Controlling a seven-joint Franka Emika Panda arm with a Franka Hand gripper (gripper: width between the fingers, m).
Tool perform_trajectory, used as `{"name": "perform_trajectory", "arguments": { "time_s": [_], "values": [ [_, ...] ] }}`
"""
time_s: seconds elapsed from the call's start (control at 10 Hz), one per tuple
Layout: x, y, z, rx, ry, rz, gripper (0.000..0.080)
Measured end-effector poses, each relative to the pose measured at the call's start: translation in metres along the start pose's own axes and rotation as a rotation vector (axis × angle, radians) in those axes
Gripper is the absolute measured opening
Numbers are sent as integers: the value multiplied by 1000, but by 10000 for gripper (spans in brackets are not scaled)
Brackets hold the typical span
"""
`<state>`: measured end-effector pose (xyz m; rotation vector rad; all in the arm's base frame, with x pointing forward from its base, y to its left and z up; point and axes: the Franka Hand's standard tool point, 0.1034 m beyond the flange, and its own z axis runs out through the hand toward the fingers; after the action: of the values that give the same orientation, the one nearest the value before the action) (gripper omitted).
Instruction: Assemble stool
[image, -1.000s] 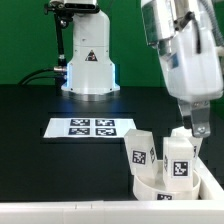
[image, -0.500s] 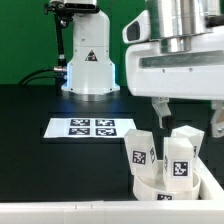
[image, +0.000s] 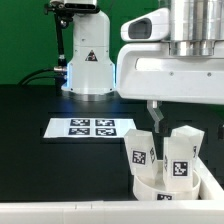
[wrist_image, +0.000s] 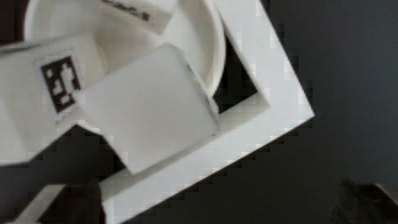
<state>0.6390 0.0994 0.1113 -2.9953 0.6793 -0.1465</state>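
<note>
Three chunky white stool legs stand upright on the round white seat (image: 160, 188) at the exterior view's lower right: one leg (image: 140, 150) on the left, the other two (image: 180, 155) on the right, each with a black-and-white tag. My gripper (image: 187, 120) hangs just above them, broad side to the camera, jaws wide open and empty. One finger (image: 153, 113) shows above the left leg; the other is at the frame's edge. In the wrist view a tagged leg (wrist_image: 107, 90) stands on the seat (wrist_image: 222, 45), and my gripper (wrist_image: 199, 212) holds nothing.
The marker board (image: 92, 127) lies flat left of the seat. The arm's white base (image: 90, 65) stands at the back. A long white bar (image: 60, 210) runs along the front edge; its corner (wrist_image: 267, 130) frames the seat in the wrist view.
The hand has turned about its vertical axis from side-on to broad-side. The legs and seat have not moved.
</note>
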Motion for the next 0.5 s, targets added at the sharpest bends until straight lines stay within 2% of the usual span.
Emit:
{"name": "perform_trajectory", "arguments": {
  "time_s": [0.2, 0.5],
  "values": [
    [1, 15, 8, 4, -20, -43, 649],
    [-1, 17, 12, -2, -26, -118, 649]
  ]
}}
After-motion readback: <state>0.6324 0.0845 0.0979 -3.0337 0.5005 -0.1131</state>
